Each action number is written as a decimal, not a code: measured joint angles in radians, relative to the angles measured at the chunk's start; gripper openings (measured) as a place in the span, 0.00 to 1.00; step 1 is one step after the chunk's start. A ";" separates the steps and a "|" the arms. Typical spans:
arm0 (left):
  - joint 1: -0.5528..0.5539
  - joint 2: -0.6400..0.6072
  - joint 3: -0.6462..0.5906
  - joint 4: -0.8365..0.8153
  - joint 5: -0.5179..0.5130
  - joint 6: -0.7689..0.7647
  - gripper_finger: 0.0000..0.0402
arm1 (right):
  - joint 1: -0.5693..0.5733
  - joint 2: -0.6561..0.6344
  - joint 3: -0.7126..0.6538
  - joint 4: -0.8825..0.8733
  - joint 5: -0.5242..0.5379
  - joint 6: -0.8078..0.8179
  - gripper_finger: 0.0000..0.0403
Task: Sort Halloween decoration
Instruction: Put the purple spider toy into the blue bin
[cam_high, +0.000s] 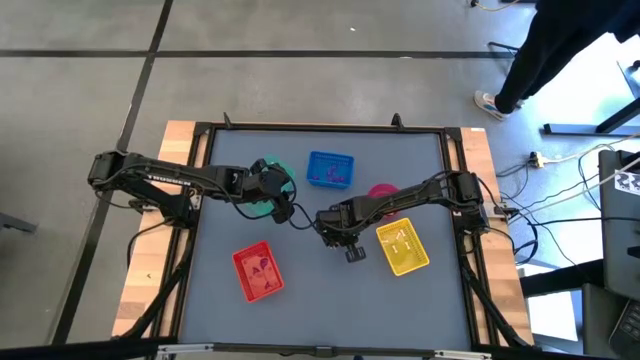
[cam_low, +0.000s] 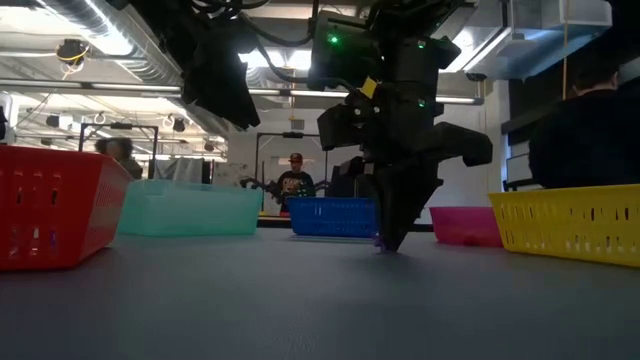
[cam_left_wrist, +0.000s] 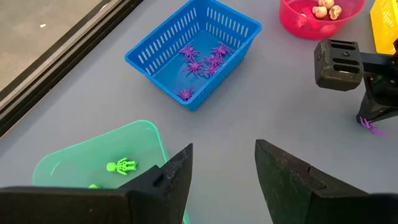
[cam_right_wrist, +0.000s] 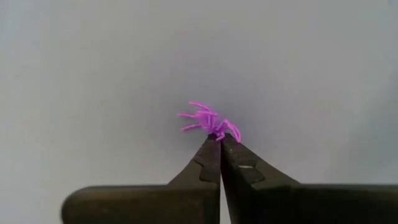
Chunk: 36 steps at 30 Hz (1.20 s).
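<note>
My right gripper (cam_right_wrist: 220, 138) points down at the grey table's middle, shut on a tiny purple spider (cam_right_wrist: 209, 121); the low view shows its tips (cam_low: 388, 245) at the table top. Several more purple spiders (cam_left_wrist: 202, 62) lie in the blue tray (cam_left_wrist: 249, 28). A green skeleton (cam_left_wrist: 121, 166) lies in the green tray (cam_left_wrist: 74, 162). Whitish skull trinkets (cam_left_wrist: 323, 9) sit in the pink bowl (cam_left_wrist: 298, 25). My left gripper (cam_left_wrist: 222, 165) is open, hovering over the green tray's edge, left of the right gripper. My right gripper pinches the purple spider by one edge of its body (cam_right_wrist: 219, 134) between the very ends of its two fingers, coming from above, pointing down. The spider (cam_left_wrist: 371, 126) sticks out past the fingertips; it is at the table top, touching it or just above, I cannot tell.
A red tray (cam_high: 258, 271) with a few trinkets sits near the front left, a yellow tray (cam_high: 402, 247) at the right, close to the right arm. Bare grey table lies at the front. People stand in the room behind the table.
</note>
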 joint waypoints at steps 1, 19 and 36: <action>0.000 0.000 0.000 0.000 0.000 0.000 0.39 | 0.000 0.000 0.000 0.000 0.000 0.000 0.00; -0.007 -0.140 0.000 -0.087 0.114 0.027 0.39 | 0.001 -0.016 0.185 -0.247 0.063 -0.014 0.00; -0.084 -0.341 0.002 -0.259 0.121 0.109 0.39 | 0.000 -0.018 0.611 -0.600 0.146 -0.075 0.00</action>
